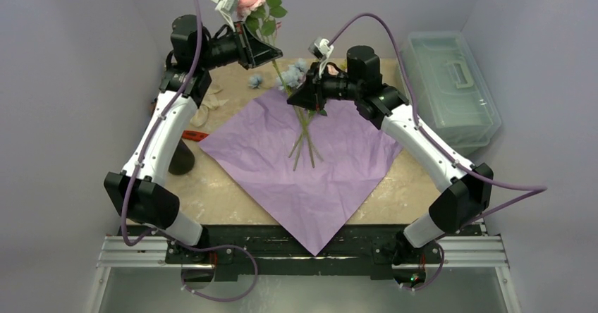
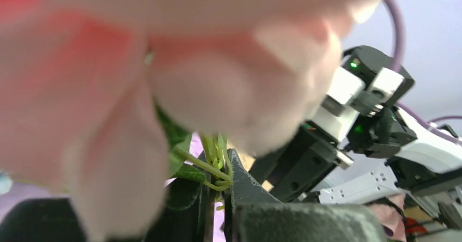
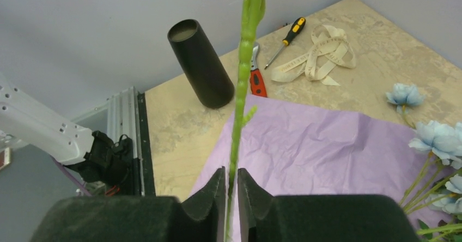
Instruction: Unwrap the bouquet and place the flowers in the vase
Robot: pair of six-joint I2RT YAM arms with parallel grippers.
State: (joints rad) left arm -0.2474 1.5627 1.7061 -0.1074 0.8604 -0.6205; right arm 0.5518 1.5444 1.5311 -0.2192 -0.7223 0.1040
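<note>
Rose stem point(image 3: 239, 89) loose in opening right gripper point(image 3: 231, 179) below, pinched by left gripper point(image 2: 218, 171) above — vase point(image 3: 201, 65) well aside.

Pink rose point(image 2: 163, 62) a close blur; left arm point(image 1: 159, 133) partly hides vase point(image 1: 182, 161).

The vase point(image 3: 199, 62) stood with its mouth uncovered, the left arm point(image 1: 159, 133) just beside it. Pliers point(image 3: 257, 83), 1 screwdriver point(image 3: 286, 40) and ribbon point(image 3: 316, 56) cluttered the table nearby. The flowers point(image 1: 268, 24), gripped aloft, trailed stems over the lilac paper point(image 1: 338, 179); a clear lidded box point(image 1: 448, 91) filled the right rear.
</note>
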